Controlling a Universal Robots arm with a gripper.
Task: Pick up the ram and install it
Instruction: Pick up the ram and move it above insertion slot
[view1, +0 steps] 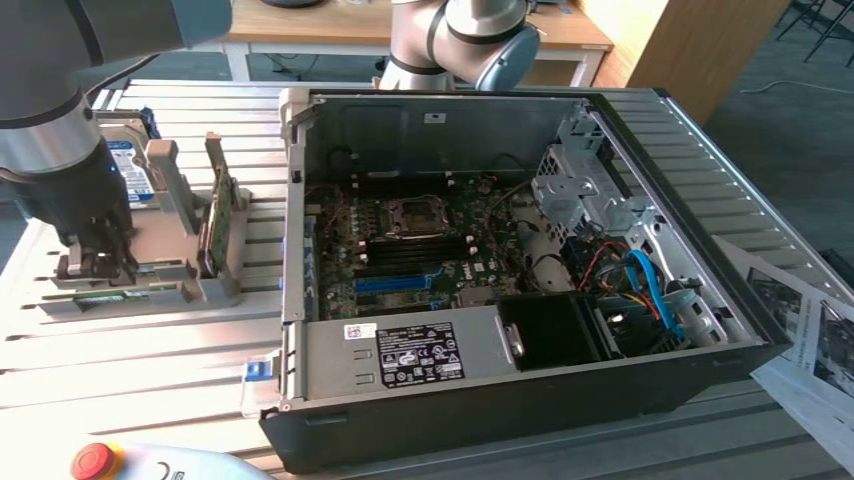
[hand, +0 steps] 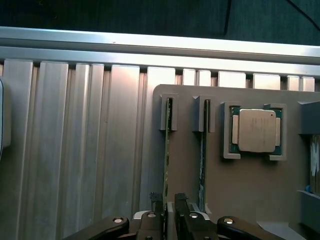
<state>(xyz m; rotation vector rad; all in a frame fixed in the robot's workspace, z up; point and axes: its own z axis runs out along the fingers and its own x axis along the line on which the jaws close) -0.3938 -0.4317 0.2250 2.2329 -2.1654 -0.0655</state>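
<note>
The ram (hand: 168, 150) is a thin green stick standing on edge in a slot of the grey holder (hand: 240, 185). My gripper (hand: 169, 206) is down over it, one finger on each side, not gripping the stick. A second green stick (hand: 203, 150) stands in the neighbouring slot. In the exterior view my gripper (view1: 94, 268) is lowered onto the holder (view1: 174, 255) at that view's left, beside the open computer case (view1: 694, 370). The motherboard's memory slots (view1: 400, 262) lie in the middle of the case.
A square metal CPU chip (hand: 256, 130) sits in a pocket of the holder beside the sticks. A hard drive (view1: 120, 165) with a blue-white label stands behind the holder. A red stop button (view1: 94, 458) lies at the front edge and papers (view1: 807, 330) on the exterior view's right.
</note>
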